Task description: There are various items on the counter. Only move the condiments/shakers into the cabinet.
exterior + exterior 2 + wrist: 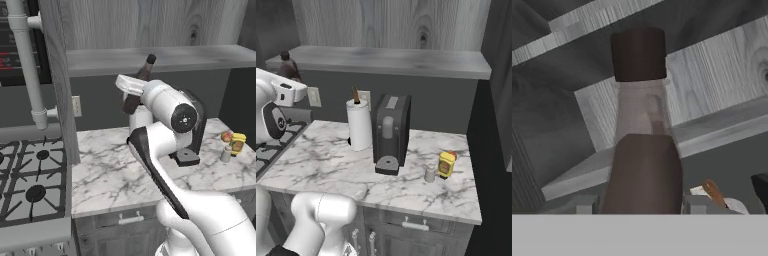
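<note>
My gripper is shut on the tall dark brown bottle, holding it tilted in the air above the counter. Its black cap reaches the front edge of the cabinet's pale shelf board. In the hand view the bottle stands between my fingertips, with the shelf behind it. From the right base view the bottle shows above my wrist at the shelf's left end. The small pale shaker and the yellow squeeze bottle stand together on the counter's right part.
A black coffee machine and a white paper-towel roll stand at the back of the counter. A small red round thing sits behind the yellow bottle. The gas stove lies left, beside a hanging wood-grain panel.
</note>
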{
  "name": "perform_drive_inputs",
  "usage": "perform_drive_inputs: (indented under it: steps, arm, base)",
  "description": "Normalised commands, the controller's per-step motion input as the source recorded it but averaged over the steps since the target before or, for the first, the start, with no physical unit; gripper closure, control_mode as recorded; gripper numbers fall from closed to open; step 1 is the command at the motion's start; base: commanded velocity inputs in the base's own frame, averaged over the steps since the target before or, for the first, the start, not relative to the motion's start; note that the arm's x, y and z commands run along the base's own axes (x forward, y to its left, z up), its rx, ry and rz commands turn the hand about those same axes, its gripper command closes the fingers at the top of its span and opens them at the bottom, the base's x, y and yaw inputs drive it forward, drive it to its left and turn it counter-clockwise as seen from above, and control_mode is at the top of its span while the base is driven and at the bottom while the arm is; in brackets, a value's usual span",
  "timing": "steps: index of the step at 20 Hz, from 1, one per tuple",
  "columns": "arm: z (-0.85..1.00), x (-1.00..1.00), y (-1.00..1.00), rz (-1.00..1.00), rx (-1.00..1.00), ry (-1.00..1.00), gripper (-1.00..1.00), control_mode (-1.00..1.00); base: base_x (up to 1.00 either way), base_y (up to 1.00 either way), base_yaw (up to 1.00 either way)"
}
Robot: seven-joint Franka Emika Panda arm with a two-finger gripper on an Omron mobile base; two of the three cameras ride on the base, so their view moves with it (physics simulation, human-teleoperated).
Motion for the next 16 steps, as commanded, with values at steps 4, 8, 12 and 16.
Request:
perform_drive_inputs:
  steps: [4,8,12,16]
  arm:
    - [0.54,-0.04,-0.03,0.03,0.0,0.0,1.0,-1.0]
    - [0.43,-0.03,-0.03,0.0,0.0,0.0,1.0,-1.0]
    - [0.27,0.0,0.0,0.0,-0.02,0.0,1.0,-1.0]
    - [0.26,0.05,-0.02,0.0,0.0,0.0,1.0,-1.0]
  base:
    - [0.0,0.0,0.0]
    - [0.0,0.0,0.0]
    - [0.0,0.0,0.0]
    - [0.0,0.0,0.0]
